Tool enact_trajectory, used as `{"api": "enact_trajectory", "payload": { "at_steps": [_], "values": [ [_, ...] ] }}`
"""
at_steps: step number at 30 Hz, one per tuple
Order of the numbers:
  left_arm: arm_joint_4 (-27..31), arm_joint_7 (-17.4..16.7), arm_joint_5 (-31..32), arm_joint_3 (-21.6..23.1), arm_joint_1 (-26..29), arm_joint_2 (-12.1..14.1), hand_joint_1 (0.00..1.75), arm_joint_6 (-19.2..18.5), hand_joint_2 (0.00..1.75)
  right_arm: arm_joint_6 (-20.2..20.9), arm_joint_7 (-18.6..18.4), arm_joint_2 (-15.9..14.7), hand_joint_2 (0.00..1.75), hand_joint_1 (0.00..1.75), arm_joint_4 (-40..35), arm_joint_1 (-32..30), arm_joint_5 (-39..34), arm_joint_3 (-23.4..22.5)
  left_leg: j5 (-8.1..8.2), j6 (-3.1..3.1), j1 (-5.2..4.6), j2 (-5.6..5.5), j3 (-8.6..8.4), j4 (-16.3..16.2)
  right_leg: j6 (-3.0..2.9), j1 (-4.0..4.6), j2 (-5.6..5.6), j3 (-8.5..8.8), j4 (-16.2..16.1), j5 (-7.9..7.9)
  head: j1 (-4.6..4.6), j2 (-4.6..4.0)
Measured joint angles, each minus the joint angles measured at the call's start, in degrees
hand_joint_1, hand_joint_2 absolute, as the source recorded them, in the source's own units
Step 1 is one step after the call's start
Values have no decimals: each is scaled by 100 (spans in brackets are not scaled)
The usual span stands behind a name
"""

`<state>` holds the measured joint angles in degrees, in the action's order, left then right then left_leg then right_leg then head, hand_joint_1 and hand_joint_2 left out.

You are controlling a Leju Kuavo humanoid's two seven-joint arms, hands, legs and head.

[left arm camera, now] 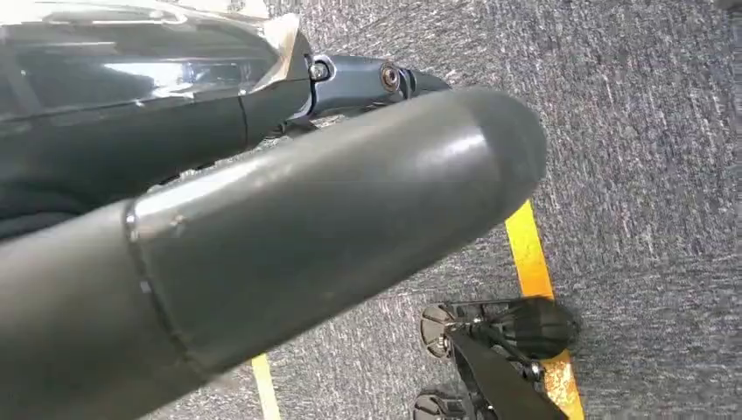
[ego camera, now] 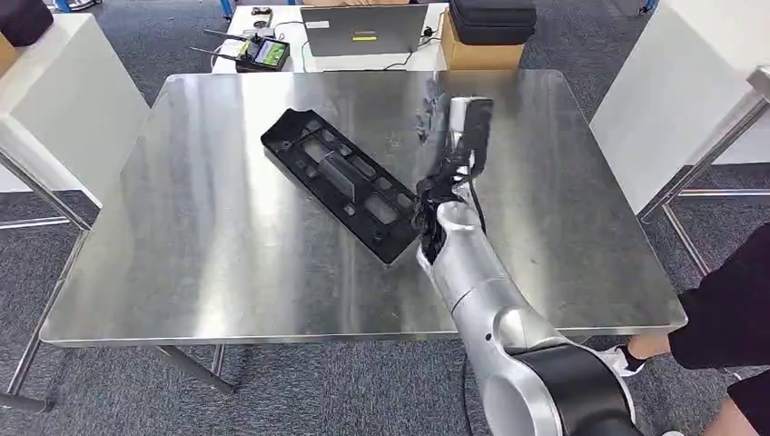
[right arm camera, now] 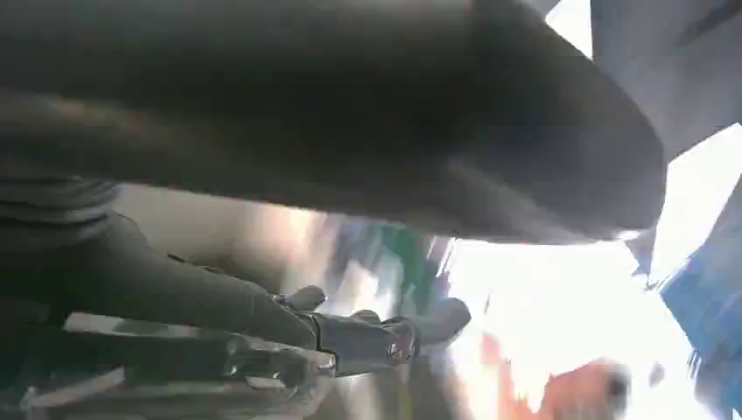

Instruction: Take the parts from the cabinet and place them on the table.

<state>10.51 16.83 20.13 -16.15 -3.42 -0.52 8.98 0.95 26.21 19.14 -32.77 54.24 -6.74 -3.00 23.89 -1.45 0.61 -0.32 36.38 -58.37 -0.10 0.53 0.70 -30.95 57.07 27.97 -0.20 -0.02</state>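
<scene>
A long black plastic part with several recesses lies flat and diagonal on the steel table. My right arm reaches over the table from the lower right. My right hand hovers above the table just right of the part's near end and holds nothing. In the blurred right wrist view, my right hand has its dark fingers stretched out, with nothing between them and the thumb. My left hand hangs over grey carpet with its fingers apart and nothing in it.
Behind the table stands a white desk with a laptop, a handheld controller and a black case on a cardboard box. White tables flank both sides. A person's leg in dark shorts is at the table's right front corner.
</scene>
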Motion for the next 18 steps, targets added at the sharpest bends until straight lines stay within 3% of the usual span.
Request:
{"api": "enact_trajectory", "payload": {
  "at_steps": [1,2,3,7,12,15,18],
  "values": [
    [0,0,2,0,-3,0,0,-2,0,152,0,7,0,0,-34,-28,-213,14,0,0,0,-2,-1,0,0,0,-1,1,0,0,-2,0],
    [0,37,-35,-40,-13,0,0,-37,0,2503,-210,20,0,0,-1231,-883,-3188,596,2,2,3,-19,-6,0,-4,2,-17,13,0,6,-2,0],
    [0,81,-127,-164,-10,0,0,-37,0,3139,-347,11,0,0,-2591,-1911,-3993,1378,16,18,3,-17,-6,1,-9,2,-14,9,-1,15,2,0],
    [0,90,-135,-271,1,0,0,-37,0,3216,-350,-50,0,0,-3622,-2658,-4228,2100,22,27,4,-15,-7,2,-3,2,-11,5,-2,24,0,0],
    [0,87,-144,-302,14,0,0,-35,0,3234,-347,-116,0,0,-4095,-2853,-4309,2376,22,28,5,-15,-16,4,-3,2,-12,13,-2,24,0,0],
    [0,35,-297,-411,17,0,0,59,0,3516,-238,-155,0,0,-4494,-3167,-4035,2611,21,27,4,-16,-20,4,-2,2,-13,20,-2,24,2,0],
    [0,-64,-466,-590,20,-2,0,225,0,3524,-113,-240,0,0,-5051,-3629,-3716,3087,25,31,3,-16,-19,4,-1,1,-12,18,-2,26,0,0]
  ]
}}
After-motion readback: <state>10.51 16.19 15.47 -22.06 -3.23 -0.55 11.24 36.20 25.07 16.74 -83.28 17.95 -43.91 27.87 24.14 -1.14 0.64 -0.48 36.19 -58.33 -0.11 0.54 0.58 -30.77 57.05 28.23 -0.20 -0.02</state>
